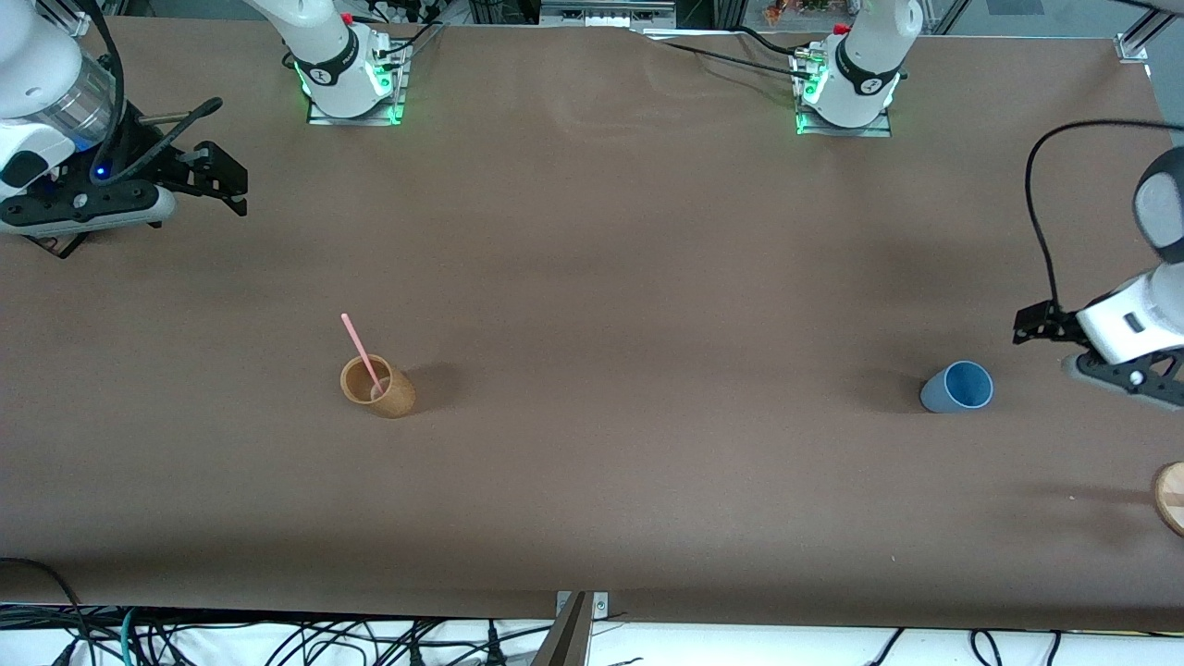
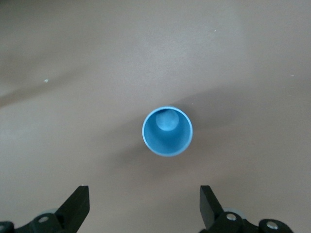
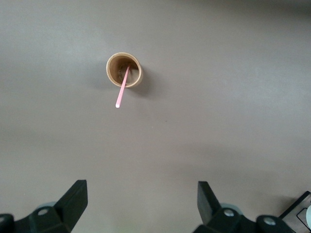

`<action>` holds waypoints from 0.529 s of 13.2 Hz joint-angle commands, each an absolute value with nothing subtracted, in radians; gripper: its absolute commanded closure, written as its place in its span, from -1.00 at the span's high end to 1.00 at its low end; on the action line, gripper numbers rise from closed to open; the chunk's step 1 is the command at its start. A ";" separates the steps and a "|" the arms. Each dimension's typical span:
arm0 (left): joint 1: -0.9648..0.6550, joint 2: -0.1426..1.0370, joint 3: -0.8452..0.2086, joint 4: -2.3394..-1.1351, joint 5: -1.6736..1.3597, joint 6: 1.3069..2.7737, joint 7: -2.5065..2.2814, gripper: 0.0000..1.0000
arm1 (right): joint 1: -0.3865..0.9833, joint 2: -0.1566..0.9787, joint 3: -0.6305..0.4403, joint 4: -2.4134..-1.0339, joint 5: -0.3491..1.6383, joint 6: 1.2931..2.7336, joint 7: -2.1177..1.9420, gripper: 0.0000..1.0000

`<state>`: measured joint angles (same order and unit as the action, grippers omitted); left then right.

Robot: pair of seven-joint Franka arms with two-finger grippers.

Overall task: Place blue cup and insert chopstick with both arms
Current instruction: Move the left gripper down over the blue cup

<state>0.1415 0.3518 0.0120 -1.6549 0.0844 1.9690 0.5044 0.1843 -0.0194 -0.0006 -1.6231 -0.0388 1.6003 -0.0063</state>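
The blue cup (image 1: 957, 387) stands upright and empty on the brown table toward the left arm's end; it also shows in the left wrist view (image 2: 167, 131). The pink chopstick (image 1: 363, 356) leans inside a tan-brown cup (image 1: 379, 388) toward the right arm's end, and its upper half sticks out. Both show in the right wrist view, the chopstick (image 3: 122, 90) in the tan cup (image 3: 125, 70). My left gripper (image 1: 1034, 324) (image 2: 145, 194) is open and empty, up over the table beside the blue cup. My right gripper (image 1: 222, 176) (image 3: 142, 191) is open and empty, high over the table's right-arm end.
A round wooden piece (image 1: 1171, 497) lies at the table's edge at the left arm's end, nearer the front camera than the blue cup. The arm bases (image 1: 347, 79) (image 1: 846, 92) stand along the table's back edge. Cables hang below the front edge.
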 commanded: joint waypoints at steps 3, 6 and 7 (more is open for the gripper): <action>0.184 0.373 0.000 -1.836 0.106 2.262 0.564 0.94 | 0.167 -0.012 -0.009 -1.605 -0.026 1.598 -0.008 1.00; 0.186 0.442 0.000 -1.847 0.089 2.365 0.565 0.72 | 0.178 0.056 -0.005 -1.605 -0.025 1.605 -0.009 1.00; 0.186 0.463 -0.002 -1.847 0.089 2.378 0.563 0.61 | 0.176 0.075 -0.003 -1.605 -0.020 1.608 -0.014 1.00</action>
